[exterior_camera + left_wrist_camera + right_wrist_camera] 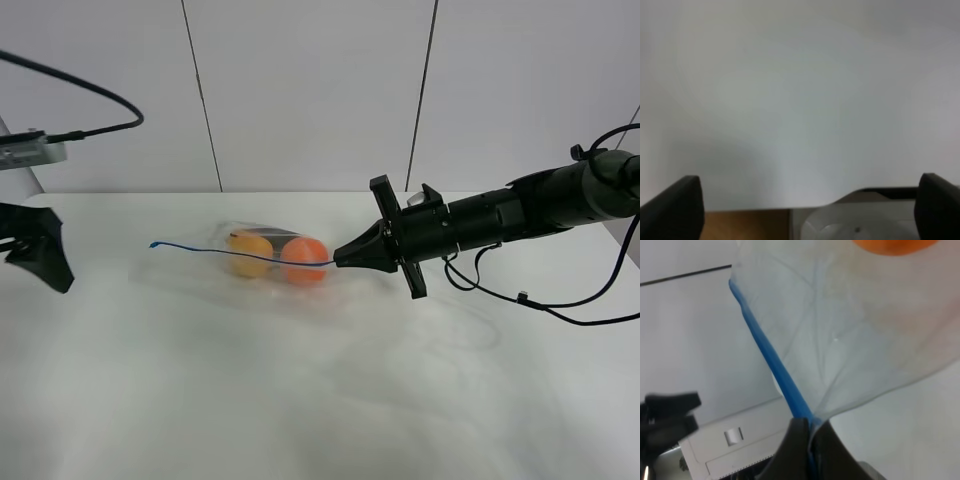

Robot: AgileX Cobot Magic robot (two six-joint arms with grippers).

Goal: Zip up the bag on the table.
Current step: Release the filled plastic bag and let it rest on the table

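The clear bag (262,262) lies on the white table (300,400) left of centre, with two orange-yellow fruits (303,258) inside. Its thin blue zip strip (215,251) runs from a free end at the left to my right gripper (338,262). That gripper is shut on the strip's right end; in the right wrist view the blue strip (772,357) runs straight into the pinched fingers (796,442) and clear plastic (850,335) fans out beside it. My left gripper (40,250) hangs open at the far left edge, apart from the bag; its wrist view shows the table's edge between its fingertips (677,202).
A grey panelled wall (310,90) stands behind the table. Black cables (530,300) trail from the right arm over the table's right side. A small grey device (30,150) sits at the far left above the left gripper.
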